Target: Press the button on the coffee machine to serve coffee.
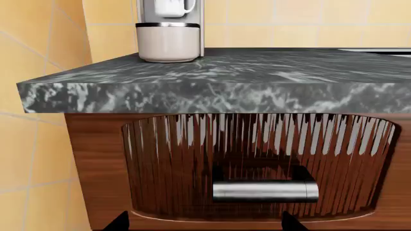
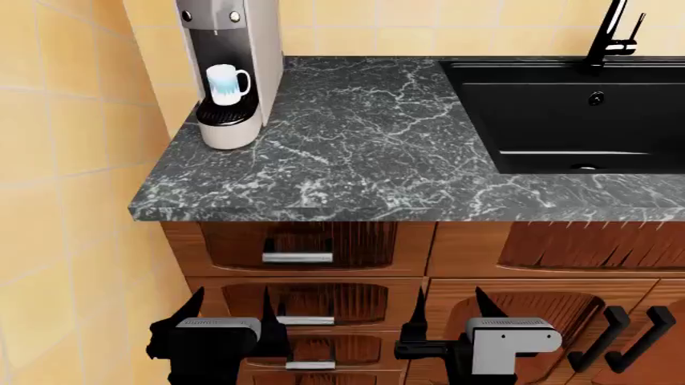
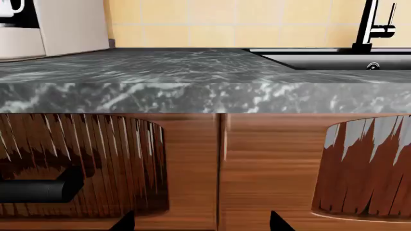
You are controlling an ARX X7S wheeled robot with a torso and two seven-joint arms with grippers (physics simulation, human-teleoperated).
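The coffee machine (image 2: 230, 48) stands at the back left corner of the dark marble counter (image 2: 354, 152), grey-silver with a rounded base. A white mug (image 2: 226, 83) sits in its black front recess. Two small round buttons (image 2: 236, 16) show on its upper front. The left wrist view shows the machine's base (image 1: 168, 42) and the mug (image 1: 172, 7) above the counter edge. My left gripper (image 2: 227, 317) and my right gripper (image 2: 447, 309) are both open and empty, low in front of the drawers, well below the counter.
A black sink (image 2: 567, 112) with a black faucet (image 2: 612, 32) fills the counter's right side. Wooden drawers with metal handles (image 2: 297, 257) lie under the counter. A tiled yellow wall (image 2: 64, 160) stands at the left and behind.
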